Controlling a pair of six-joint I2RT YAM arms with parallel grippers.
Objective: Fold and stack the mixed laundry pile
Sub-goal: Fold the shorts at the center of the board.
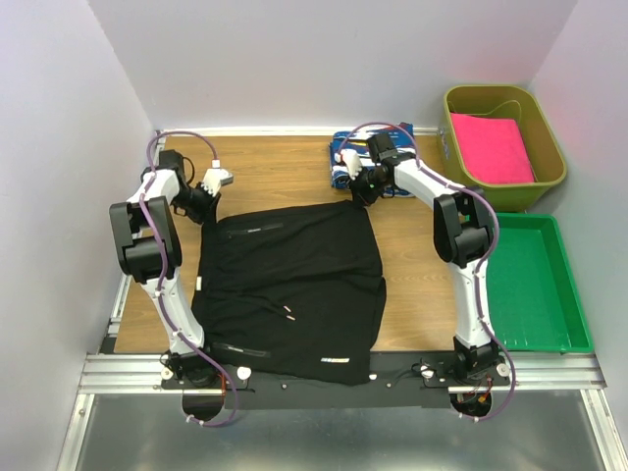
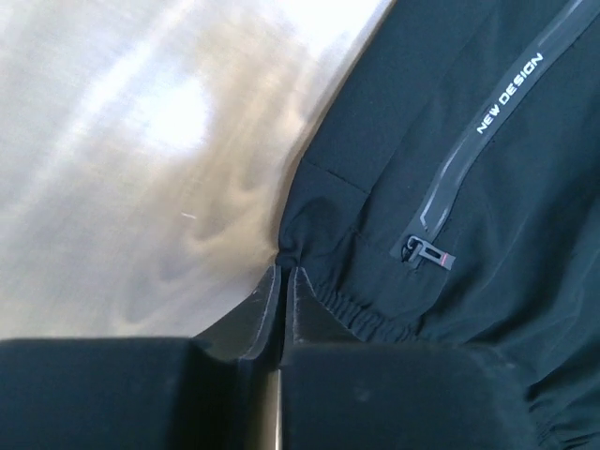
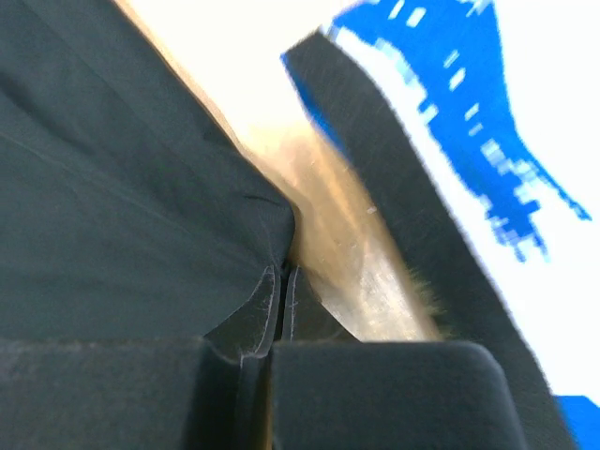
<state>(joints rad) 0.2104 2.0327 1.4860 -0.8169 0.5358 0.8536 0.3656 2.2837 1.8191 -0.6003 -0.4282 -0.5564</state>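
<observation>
The plain black garment [image 1: 289, 289] lies spread flat on the wooden table, with zips and a "NEW DESIGN" print showing in the left wrist view [image 2: 487, 169]. My left gripper [image 1: 208, 208] is shut on its far left corner [image 2: 286, 253]. My right gripper [image 1: 361, 196] is shut on its far right corner [image 3: 281, 239]. The blue cloth with white and black blotches [image 1: 345, 157] lies folded at the back of the table, just behind my right gripper; it also shows in the right wrist view [image 3: 450, 122].
An olive bin [image 1: 545, 182] at the back right holds a bright pink folded cloth [image 1: 491, 147]. A green tray [image 1: 574, 314] stands at the right edge. White walls close in the left, back and right sides.
</observation>
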